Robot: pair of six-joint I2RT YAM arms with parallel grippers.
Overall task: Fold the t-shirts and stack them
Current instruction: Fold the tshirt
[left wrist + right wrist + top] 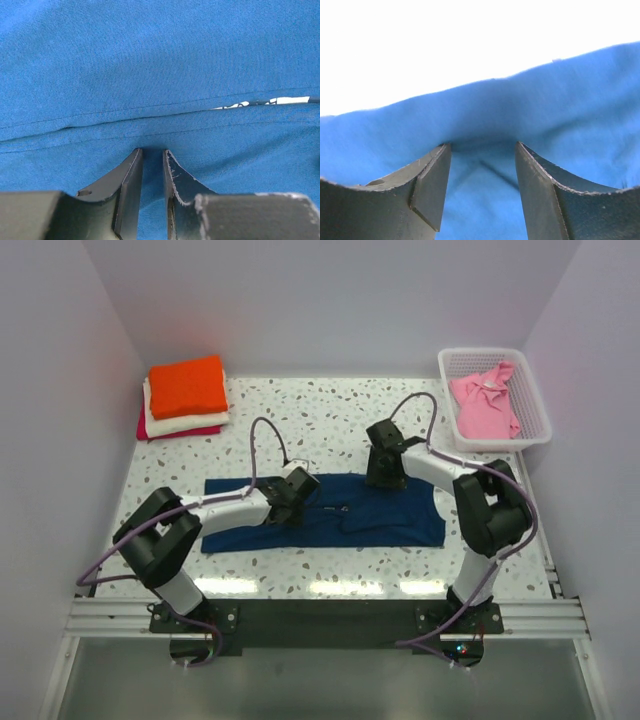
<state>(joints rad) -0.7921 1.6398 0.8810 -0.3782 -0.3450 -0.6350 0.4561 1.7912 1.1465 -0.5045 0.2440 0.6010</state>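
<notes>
Navy t-shirt (390, 525) flat mid-table, long axis left–right, both arms over it. Left gripper (152, 150) left of its centre, fingers nearly together, tips at the cloth just short of a stitched hem; cannot tell if cloth is pinched. Right gripper (482, 145) over the cloth just short of its far edge right of centre, fingers spread, unclamped.

Count: five t-shirts. This one, three in the folded stack (187, 400) beyond its far-left corner, one pink t-shirt (485, 405) in the single basket (505, 443) beyond its far-right corner.
</notes>
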